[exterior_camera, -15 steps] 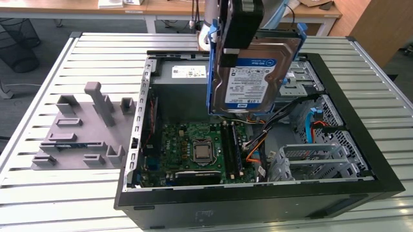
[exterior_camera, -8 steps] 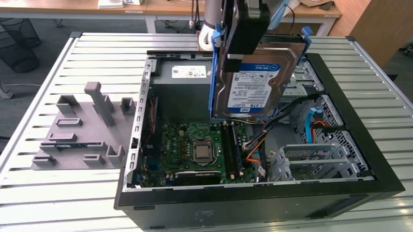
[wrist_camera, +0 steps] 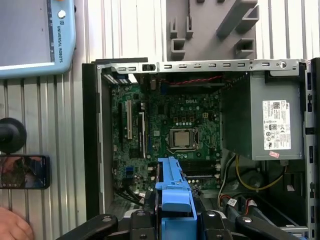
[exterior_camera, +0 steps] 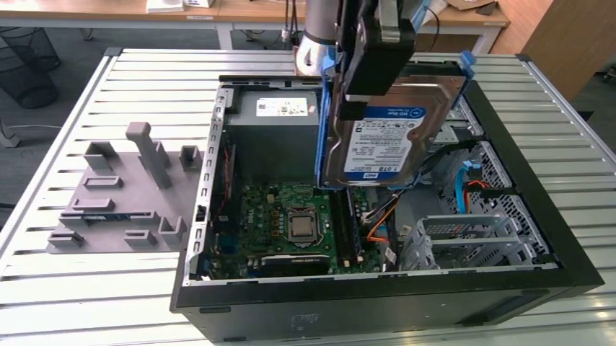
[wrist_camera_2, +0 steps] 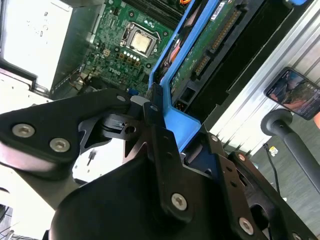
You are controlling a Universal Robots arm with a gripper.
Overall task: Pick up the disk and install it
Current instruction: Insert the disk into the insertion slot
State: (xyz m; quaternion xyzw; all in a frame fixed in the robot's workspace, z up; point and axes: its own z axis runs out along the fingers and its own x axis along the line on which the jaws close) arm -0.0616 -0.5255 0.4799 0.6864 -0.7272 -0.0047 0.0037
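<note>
The disk (exterior_camera: 385,148), silver-grey with a white and blue label and a bright blue bracket, hangs tilted on edge above the middle of the open computer case (exterior_camera: 385,292). My gripper (exterior_camera: 377,68) is shut on its upper end. In the second wrist view the black fingers (wrist_camera_2: 156,117) clamp the blue bracket of the disk (wrist_camera_2: 172,75), whose green underside faces the camera. In the first wrist view the disk's bracket (wrist_camera: 174,192) sticks out over the motherboard (wrist_camera: 175,130).
Inside the case sit a grey power supply box (exterior_camera: 274,126), the green motherboard (exterior_camera: 288,223) and metal drive bays (exterior_camera: 481,187) with orange and blue cables. A grey fixture (exterior_camera: 125,194) lies beside the case. A phone (wrist_camera: 22,171), a hand (wrist_camera: 12,225) and a pendant (wrist_camera: 35,35) are nearby.
</note>
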